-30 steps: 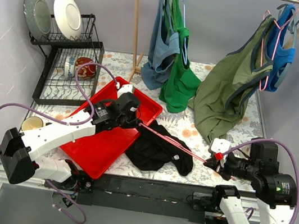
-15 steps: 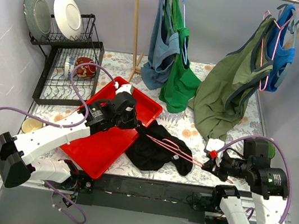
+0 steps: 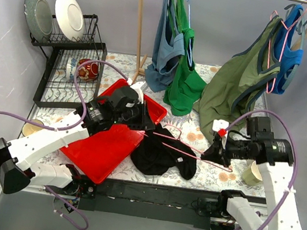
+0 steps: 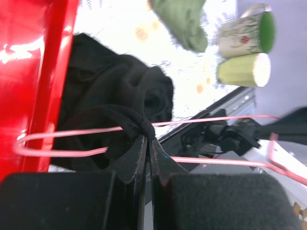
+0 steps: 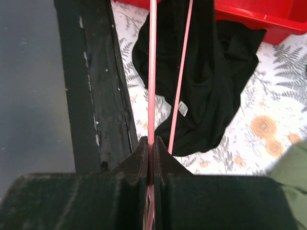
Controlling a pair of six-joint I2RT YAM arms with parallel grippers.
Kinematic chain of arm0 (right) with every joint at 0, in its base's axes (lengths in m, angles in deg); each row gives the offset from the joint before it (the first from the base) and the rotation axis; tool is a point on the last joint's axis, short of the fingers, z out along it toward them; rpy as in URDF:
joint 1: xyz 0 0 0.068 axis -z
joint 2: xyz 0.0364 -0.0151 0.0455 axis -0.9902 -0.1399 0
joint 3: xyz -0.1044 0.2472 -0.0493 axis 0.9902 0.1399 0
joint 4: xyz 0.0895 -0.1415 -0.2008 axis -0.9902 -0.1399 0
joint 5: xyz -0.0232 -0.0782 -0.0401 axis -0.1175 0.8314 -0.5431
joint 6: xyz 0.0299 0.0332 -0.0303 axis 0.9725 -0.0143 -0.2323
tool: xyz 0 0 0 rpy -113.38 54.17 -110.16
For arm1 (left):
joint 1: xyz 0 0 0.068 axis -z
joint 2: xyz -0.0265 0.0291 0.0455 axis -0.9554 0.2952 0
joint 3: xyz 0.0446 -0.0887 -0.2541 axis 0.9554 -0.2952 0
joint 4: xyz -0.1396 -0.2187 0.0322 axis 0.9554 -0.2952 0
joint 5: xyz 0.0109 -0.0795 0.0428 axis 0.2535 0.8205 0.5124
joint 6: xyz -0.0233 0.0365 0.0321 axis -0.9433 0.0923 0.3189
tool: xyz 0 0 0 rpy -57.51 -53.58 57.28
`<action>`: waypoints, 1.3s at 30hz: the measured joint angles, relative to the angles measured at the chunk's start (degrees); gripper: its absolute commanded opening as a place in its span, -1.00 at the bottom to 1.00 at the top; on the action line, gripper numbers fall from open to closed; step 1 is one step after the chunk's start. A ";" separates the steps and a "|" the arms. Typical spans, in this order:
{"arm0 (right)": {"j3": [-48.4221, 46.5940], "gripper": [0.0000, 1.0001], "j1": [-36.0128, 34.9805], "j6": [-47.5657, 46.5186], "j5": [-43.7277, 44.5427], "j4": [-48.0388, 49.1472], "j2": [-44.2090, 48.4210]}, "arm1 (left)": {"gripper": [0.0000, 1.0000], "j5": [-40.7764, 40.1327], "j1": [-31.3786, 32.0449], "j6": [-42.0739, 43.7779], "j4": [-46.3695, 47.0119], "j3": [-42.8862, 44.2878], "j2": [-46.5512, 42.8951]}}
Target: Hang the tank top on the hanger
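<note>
The black tank top (image 3: 161, 156) lies crumpled on the floral table beside the red tray. My left gripper (image 3: 142, 126) is shut on one of its straps, which lies over the wire of the pink hanger (image 3: 185, 146). The left wrist view shows the jaws (image 4: 147, 139) closed on the black strap (image 4: 139, 120) where it crosses the pink wire (image 4: 216, 160). My right gripper (image 3: 213, 153) is shut on the hanger's other end. The right wrist view shows the pink wire (image 5: 152, 72) clamped between its fingertips (image 5: 150, 143), with the tank top (image 5: 211, 81) beyond. The hanger is held above the table between both grippers.
A red tray (image 3: 108, 143) lies under my left arm. A mug (image 3: 255, 173) stands at the right, another (image 3: 31, 129) at the left. A dish rack (image 3: 69, 72) with plates is at back left. Blue-grey, bright green (image 3: 184, 85) and olive (image 3: 233, 92) tops hang at the back.
My right gripper has moved back and left with the hanger end. My left gripper has moved right and back with the strap. The hanger now sits higher over the tank top.
</note>
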 measured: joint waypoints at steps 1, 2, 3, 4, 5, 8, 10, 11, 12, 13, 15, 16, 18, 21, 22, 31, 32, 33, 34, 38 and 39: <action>-0.13 -0.97 -0.02 -0.11 -1.09 0.17 -1.11 | -0.69 0.44 0.00 0.31 -0.04 1.05 0.00; -0.13 -0.97 -0.02 -0.13 -2.08 0.52 -2.23 | -0.52 0.83 0.00 0.76 0.02 2.01 0.00; -0.13 -0.97 0.00 -0.13 -2.89 0.98 -3.28 | -0.33 1.22 0.00 1.29 0.00 2.97 -0.07; -0.13 -0.97 0.00 0.09 -3.48 1.51 -3.96 | 0.02 1.46 0.00 1.75 -0.02 3.93 -0.22; -0.13 -0.97 0.00 0.37 -4.02 1.95 -4.37 | 0.16 1.64 0.00 2.34 -0.20 4.85 -0.46; -0.44 -0.97 0.00 1.01 -5.01 2.86 -4.61 | 0.68 1.42 0.00 5.35 -1.81 7.65 -2.10; -1.18 -0.97 0.02 1.40 -5.62 3.19 -4.61 | 0.86 1.03 0.00 8.20 -3.04 8.70 -3.85; -1.62 -0.97 0.02 1.53 -5.90 3.43 -4.61 | 0.93 0.72 0.00 9.90 -3.61 8.94 -5.09; -2.01 -0.97 0.02 1.66 -6.29 3.76 -4.66 | 0.96 0.46 0.00 11.87 -4.26 8.98 -6.51; -2.29 -0.97 0.02 1.70 -6.71 3.89 -4.72 | 0.96 0.44 0.00 14.93 -4.92 8.96 -8.22; -2.69 -0.97 0.02 1.31 -7.63 3.80 -5.16 | 0.96 1.27 -0.02 19.85 -5.05 8.59 -10.64; -2.80 -0.97 0.02 0.81 -8.20 3.74 -5.55 | 0.96 2.08 -0.04 22.69 -4.55 7.80 -12.00; -2.97 -0.97 0.02 -0.68 -9.20 3.10 -6.91 | 0.97 4.79 -0.11 29.40 -3.98 5.73 -14.14; -3.48 -0.97 -0.11 -2.67 -9.84 2.19 -9.49 | 0.96 9.86 -0.11 39.93 -2.95 2.56 -15.32; -3.76 -0.97 -0.20 -3.37 -9.90 2.05 -10.67 | 0.96 11.58 -0.11 43.25 -2.62 1.84 -15.23; -6.62 -0.97 -1.84 -5.29 -9.99 1.79 -14.05 | 0.80 19.96 -0.11 61.20 -0.83 1.14 -5.44; -6.82 -0.97 -2.05 -5.33 -10.03 1.81 -14.05 | 0.74 20.09 -0.11 61.90 -0.57 1.14 -4.61; -6.88 -0.97 -2.19 -5.35 -10.10 1.81 -14.01 | 0.65 20.22 -0.11 62.62 -0.04 1.09 -3.87; -6.88 -0.97 -2.36 -5.40 -10.08 1.75 -13.99 | 0.54 20.39 -0.11 63.28 0.72 1.03 -3.43; -6.88 -0.97 -2.73 -5.53 -10.10 1.51 -13.94 | -0.24 21.27 -0.15 65.37 3.06 1.01 -2.84; -6.88 -0.97 -2.78 -5.53 -10.10 1.40 -13.94 | -0.34 21.49 -0.15 65.81 3.52 1.03 -2.67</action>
